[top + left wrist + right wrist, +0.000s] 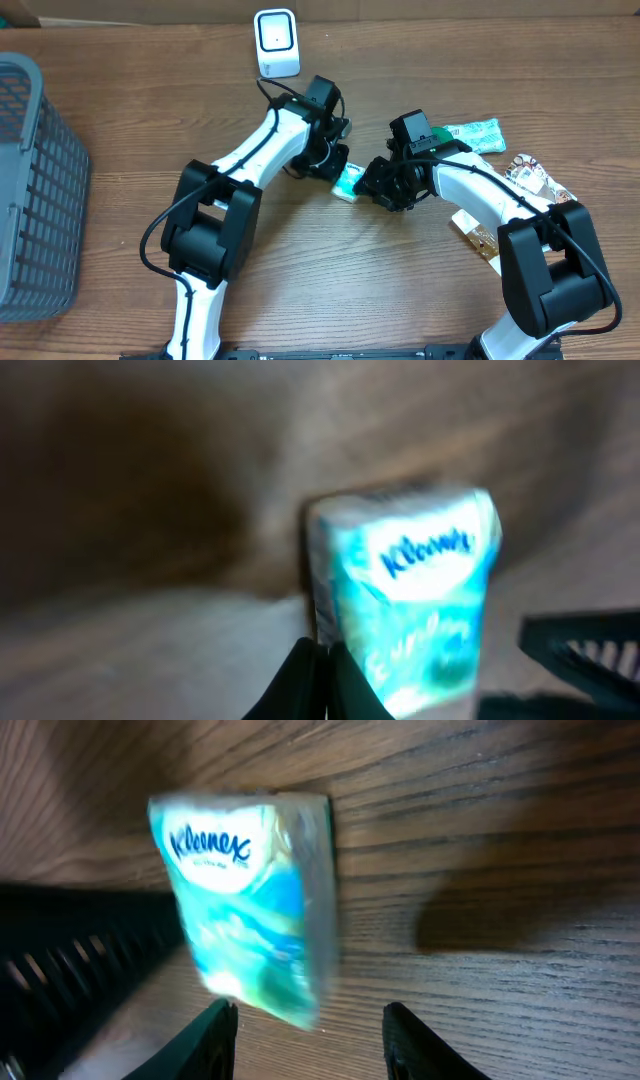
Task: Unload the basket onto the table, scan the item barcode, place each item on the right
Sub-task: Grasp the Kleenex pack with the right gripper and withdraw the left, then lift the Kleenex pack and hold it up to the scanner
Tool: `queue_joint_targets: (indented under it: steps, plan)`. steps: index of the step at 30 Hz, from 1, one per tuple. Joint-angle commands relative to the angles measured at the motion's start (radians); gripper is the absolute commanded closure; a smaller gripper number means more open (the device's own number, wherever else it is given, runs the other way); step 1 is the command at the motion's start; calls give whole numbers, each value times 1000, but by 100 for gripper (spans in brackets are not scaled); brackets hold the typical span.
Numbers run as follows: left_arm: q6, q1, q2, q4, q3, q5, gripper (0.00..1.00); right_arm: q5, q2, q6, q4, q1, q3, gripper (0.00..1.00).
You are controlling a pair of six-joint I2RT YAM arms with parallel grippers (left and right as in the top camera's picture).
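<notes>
This looks like a mock shop checkout set up in a robot lab. A wooden bench (130,110) carries a white barcode scanner (276,42), a grey shopping basket (35,190), snack packets (478,134) and a tissue pack (346,184). Two robot arms (250,152) reach over it.

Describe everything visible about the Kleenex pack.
The Kleenex pack is a small, soft pocket pack in glossy film, white at the top with the blue brand name, turquoise and green below. It hangs tilted and seems lifted off the wooden table, between the two arms. The left gripper appears to pinch one edge with shut jaws. The right gripper has its jaws open and clear of it. No barcode shows.
</notes>
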Motion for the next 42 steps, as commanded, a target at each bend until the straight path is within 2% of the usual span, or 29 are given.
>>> queue_joint_targets:
  steps: [1,5,10,15,20,28,31,33,34,38,42]
  plan:
    - [-75,-30,9,-38,-3,58,96,10,-6,19,-2,4,26,55]
    - [-116,-2,8,-42,1,49,96,13,-6,19,-2,4,26,55]
    - [-118,110,-4,-82,48,50,96,79,-4,23,-2,4,24,56]
    - [-56,230,-39,-136,72,51,96,103,11,-14,25,4,16,66]
    - [20,324,-55,-168,72,50,96,15,43,-99,88,6,-9,67]
    - [64,441,-56,-191,72,49,96,5,77,-90,94,5,-42,68]
    - [67,458,-56,-190,72,4,96,-1,77,-87,97,5,-42,78]
    - [67,461,-56,-191,72,-41,96,-3,77,-87,100,5,-42,90]
    - [67,461,-56,-192,72,-64,96,-16,76,-87,100,5,-41,96]
    - [63,465,-56,-192,72,-166,96,-151,71,-119,100,2,-17,96]
    - [63,477,-56,-194,72,-220,96,-463,41,-233,100,-12,55,96]
